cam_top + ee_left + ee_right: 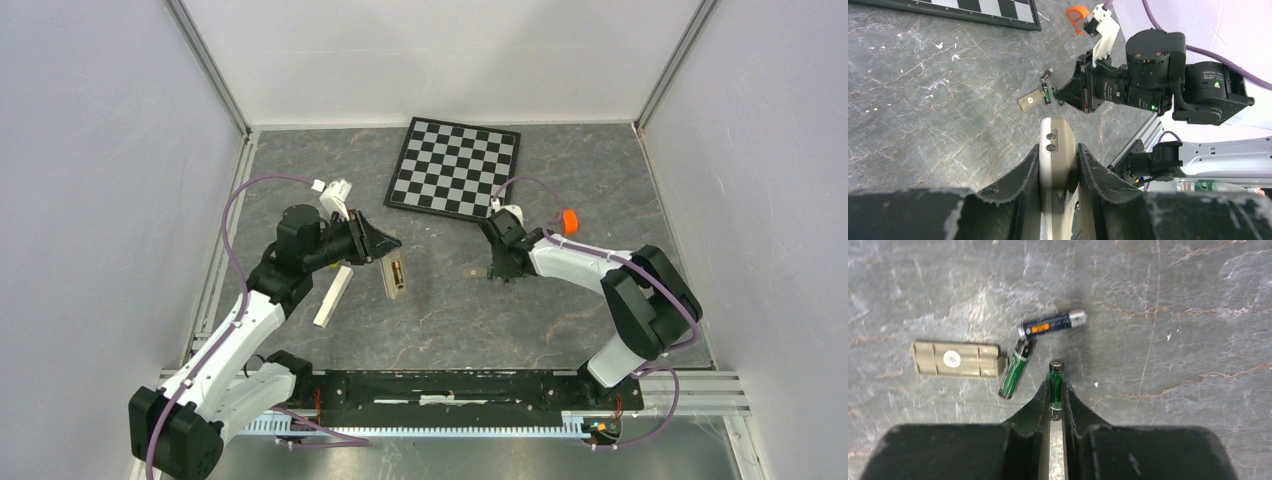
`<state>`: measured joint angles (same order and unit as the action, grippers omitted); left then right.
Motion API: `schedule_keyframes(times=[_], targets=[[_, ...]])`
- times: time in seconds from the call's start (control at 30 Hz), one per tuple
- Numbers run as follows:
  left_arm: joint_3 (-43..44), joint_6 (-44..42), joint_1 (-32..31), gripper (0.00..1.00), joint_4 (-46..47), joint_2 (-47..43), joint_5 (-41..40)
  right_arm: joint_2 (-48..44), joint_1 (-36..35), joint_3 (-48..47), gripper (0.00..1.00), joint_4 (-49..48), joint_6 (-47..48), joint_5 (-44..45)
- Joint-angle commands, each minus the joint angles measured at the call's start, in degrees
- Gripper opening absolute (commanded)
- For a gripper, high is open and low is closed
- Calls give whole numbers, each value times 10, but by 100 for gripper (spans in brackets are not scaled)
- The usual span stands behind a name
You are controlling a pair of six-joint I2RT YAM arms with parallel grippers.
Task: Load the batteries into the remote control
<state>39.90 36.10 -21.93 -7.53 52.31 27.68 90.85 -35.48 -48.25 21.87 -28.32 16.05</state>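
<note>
R gripper jaws nearly together, pinching green battery. L gripper clamped on remote sides. 2 more batteries + cover loose on grey table, white walls around.

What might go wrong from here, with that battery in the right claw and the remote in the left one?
1. The right claw pinches the green battery only at its narrow tips, so it may twist or slip on lifting.
2. Two loose batteries lie touching each other just beside it; a nudge could roll them away.
3. The left claw grips the remote control by its edges; pressing a battery in might pivot it.
</note>
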Motion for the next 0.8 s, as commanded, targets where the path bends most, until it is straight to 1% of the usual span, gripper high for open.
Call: schedule_keyframes(times=[0.0,0.17,0.27,0.37,0.63,0.77], targets=[[-10,14,3,2,45,-6,29,-55,-1,38,12,-47,50,-49],[-33,60,2,2,93,3,39,-129,-1,81,11,-110,97,-79],[-33,75,1,2,97,20,35,-182,-1,108,11,-156,112,-113],[-37,94,1,2,116,38,35,-225,-1,126,11,-196,123,-166],[-32,124,0,2,150,68,34,-328,-2,154,11,-325,118,-374],[-37,145,-1,2,180,79,35,-353,-8,146,11,-353,117,-444]])
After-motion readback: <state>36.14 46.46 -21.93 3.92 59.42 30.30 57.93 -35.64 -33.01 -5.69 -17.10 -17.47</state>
